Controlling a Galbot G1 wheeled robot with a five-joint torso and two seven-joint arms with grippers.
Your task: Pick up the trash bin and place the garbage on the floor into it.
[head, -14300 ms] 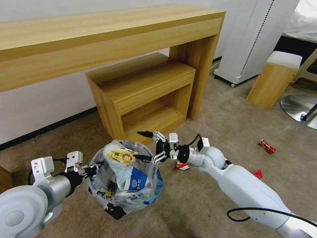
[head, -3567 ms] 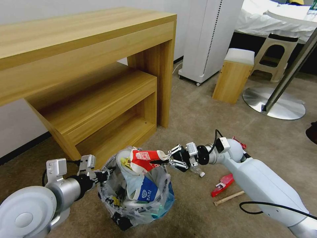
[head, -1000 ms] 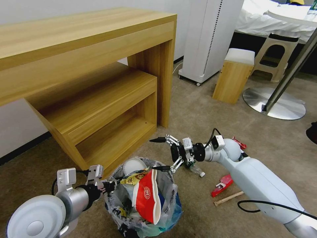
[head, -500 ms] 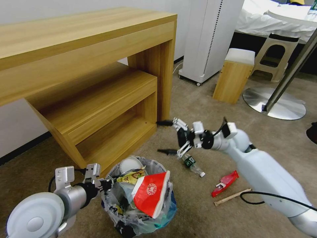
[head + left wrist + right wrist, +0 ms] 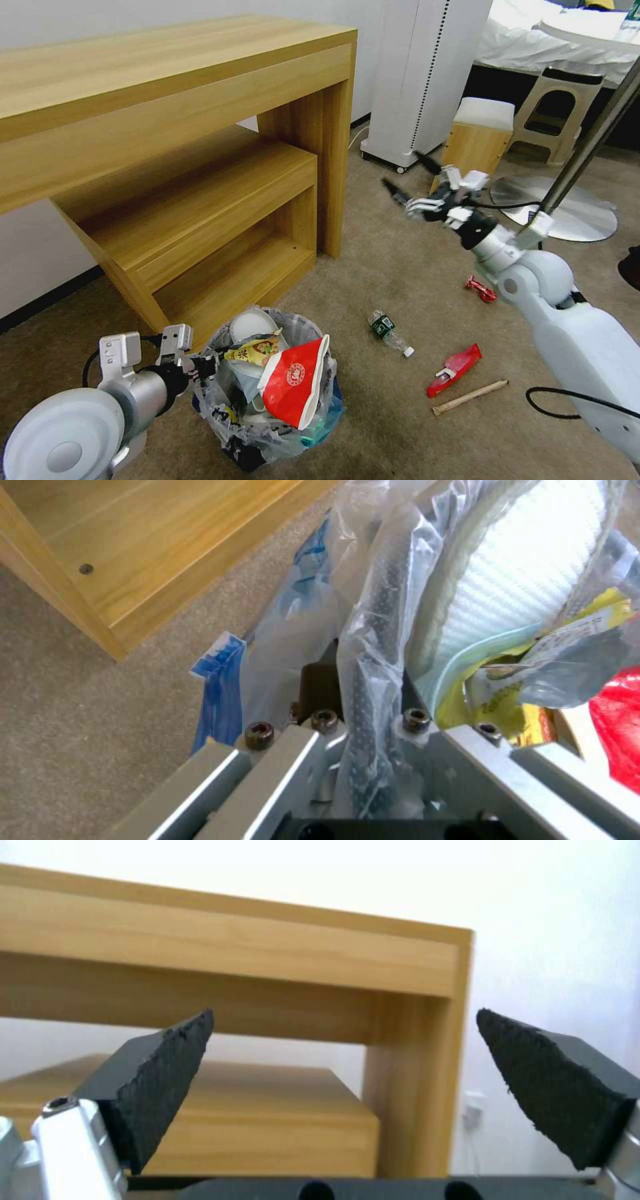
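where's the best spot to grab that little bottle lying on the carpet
Grip the small bottle across its labelled body, coming straight down from above. It lies flat on the carpet with its white cap pointing toward the red wrapper, so the open right gripper should probably set its fingers across the long axis, on the two round flanks.

The floor (image 5: 400,280) is covered in short beige-brown carpet. On it lie a small clear bottle (image 5: 390,333) with a dark label, a flat red wrapper (image 5: 455,368), a wooden stick (image 5: 470,397) just beside that wrapper, and a crumpled red wrapper (image 5: 481,289) farther back. The wooden desk (image 5: 200,113) stands on the carpet with a lower shelf unit (image 5: 220,220) under it. Also on the carpet are a white appliance (image 5: 420,80), a wooden stool with a white top (image 5: 475,150), and a round metal base (image 5: 567,213).
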